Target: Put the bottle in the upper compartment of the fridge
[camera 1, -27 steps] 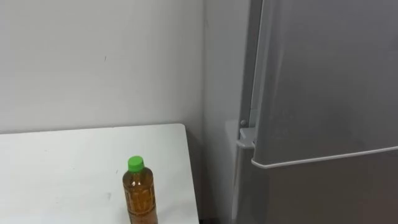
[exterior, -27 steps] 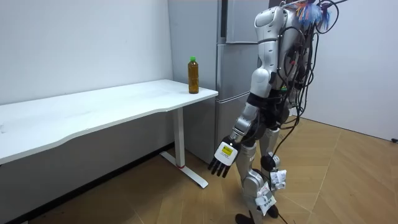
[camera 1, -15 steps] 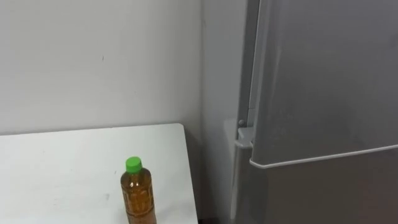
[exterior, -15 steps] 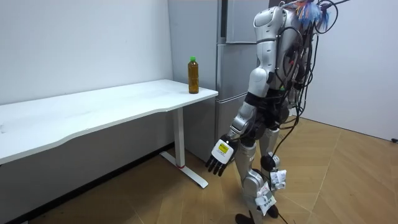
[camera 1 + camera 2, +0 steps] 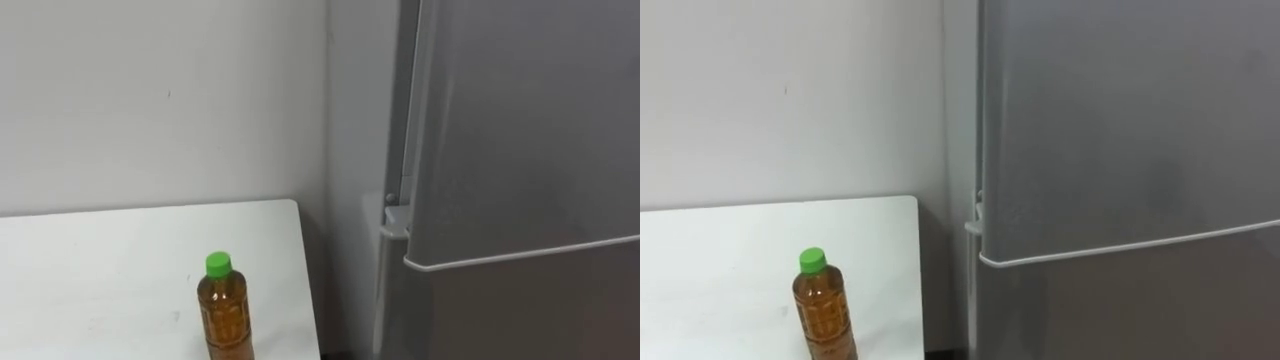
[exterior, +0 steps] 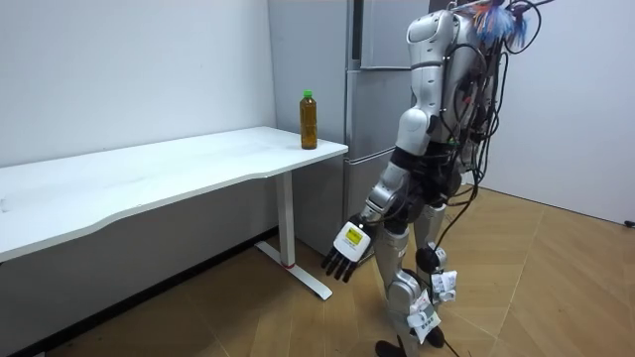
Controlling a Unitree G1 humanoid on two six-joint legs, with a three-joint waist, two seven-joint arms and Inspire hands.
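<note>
A bottle [image 5: 224, 315] of amber drink with a green cap stands upright near the right-hand end of the white table [image 5: 100, 270]; in the room view the bottle [image 6: 309, 120] is at the table's corner nearest the fridge. The grey fridge [image 5: 520, 150] stands right of the table with both doors closed; a seam [image 5: 520, 255] divides the upper door from the lower one. I stand on the floor in front of the fridge [image 6: 372, 99], a step from the table's end. My left hand [image 6: 344, 251] hangs low beside my thigh, fingers relaxed and empty, well below the table top.
A narrow gap separates the table's end from the fridge's side. The white wall [image 5: 150, 100] runs behind the table. The long table top [image 6: 179, 164] stretches toward the room view's left on white legs. Wooden floor [image 6: 556, 288] lies open around me.
My left hand has swung a little toward the room view's left. The eye view wobbled slightly; bottle and fridge have not moved.
</note>
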